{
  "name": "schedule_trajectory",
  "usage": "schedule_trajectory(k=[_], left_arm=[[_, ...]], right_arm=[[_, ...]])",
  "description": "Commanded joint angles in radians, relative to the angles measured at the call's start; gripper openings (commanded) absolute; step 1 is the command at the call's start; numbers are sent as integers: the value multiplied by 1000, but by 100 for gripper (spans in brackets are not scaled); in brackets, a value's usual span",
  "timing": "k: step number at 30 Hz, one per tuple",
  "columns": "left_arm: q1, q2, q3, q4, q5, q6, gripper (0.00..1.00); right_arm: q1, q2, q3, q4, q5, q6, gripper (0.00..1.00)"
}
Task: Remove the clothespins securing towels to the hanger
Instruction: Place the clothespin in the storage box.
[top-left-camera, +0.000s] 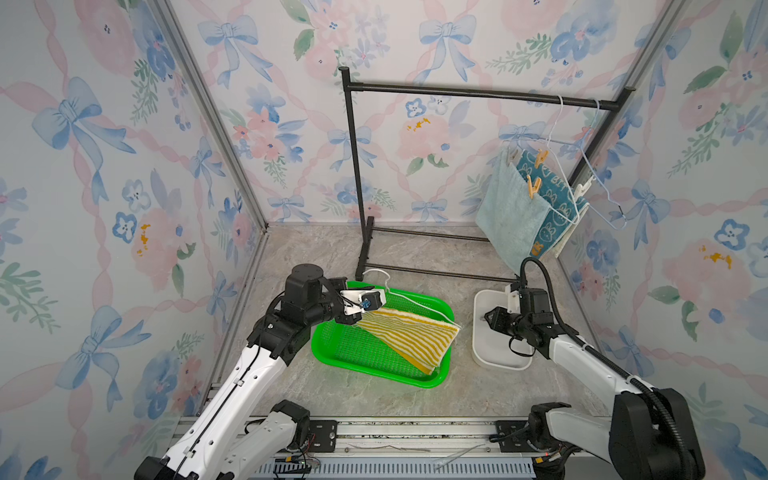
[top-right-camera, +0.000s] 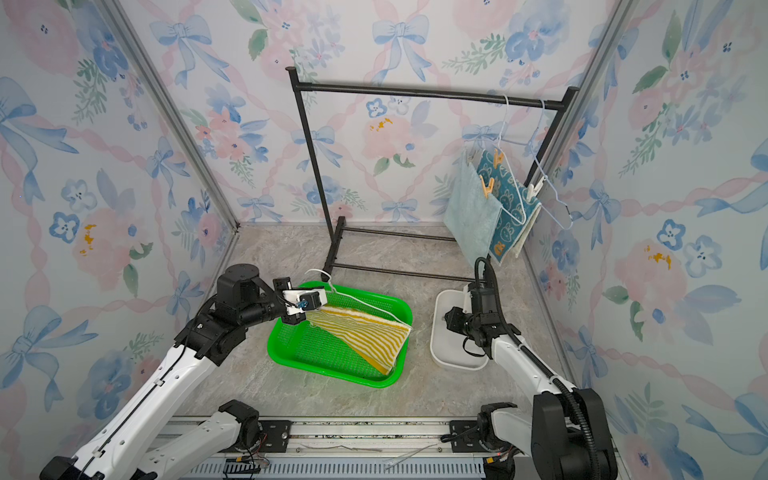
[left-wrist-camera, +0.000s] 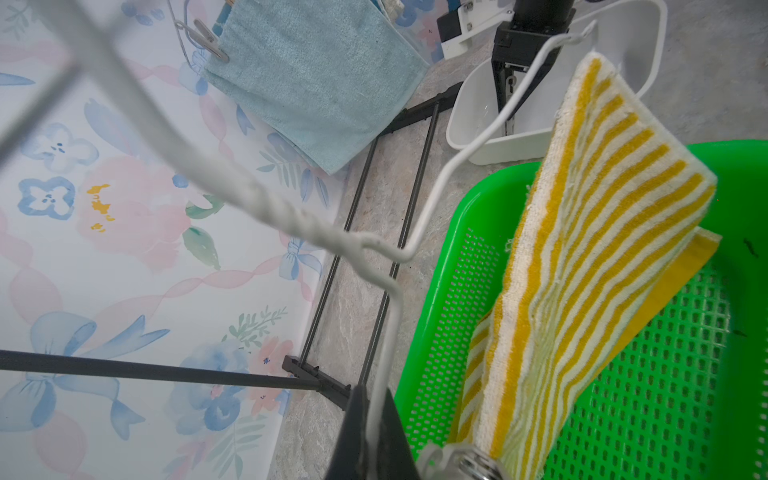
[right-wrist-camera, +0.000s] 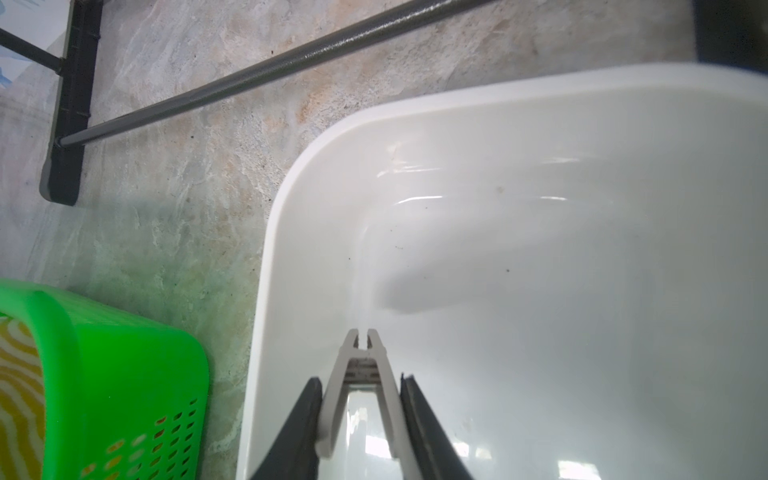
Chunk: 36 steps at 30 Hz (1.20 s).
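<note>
Clothespins, tan, clipped on teal towel and bunny towel hanging from the rack; grey clothespin pinched in right gripper above white bin. Left gripper clenched on white hanger, striped towel trailing into green basket

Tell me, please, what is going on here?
The left gripper is shut on a white hanger, holding its yellow striped towel over the green basket. The right gripper hangs over the white tub with a grey clothespin between its jaws; gripped or released, I cannot tell. The teal towel and bunny towel hang pinned on the rack.
</note>
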Motion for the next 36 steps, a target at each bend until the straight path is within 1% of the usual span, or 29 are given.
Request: schedule_trajectory(k=[1,5,7,9,13,19,24,27,29,36], left_arm=[[-7,-13,-14,35,27,5,0],[-7,-14,-14,35,25,5,0],[-7,-14,-15,35,25,4,0],[-7,-15,-14,35,23,3,0],[-7,-16,-16,35,24,3,0],[-7,-17,-20,35,27,-3,0],[-8,-19,-26,35,32,-8,0],[-8,-19,-30,35,36,-10,0],[-9,-17,-32,35,37,-11,0],[-12,-11,-34,36,39,-13,0]], right_arm=[[-11,-4,-9,21,-15,-1,39],[-11,-31,3,-9,-11,-17,47],[-13,-51,15,-36,-7,-32,53],[-12,-72,29,-67,-3,-47,55],[-12,-131,60,-122,-8,-78,56],[-11,-226,130,-194,-75,-136,61],[14,-276,247,-332,-116,-208,63],[58,-277,333,-428,-130,-269,64],[110,-275,391,-479,-127,-309,65],[354,-231,567,-551,-74,-434,73]])
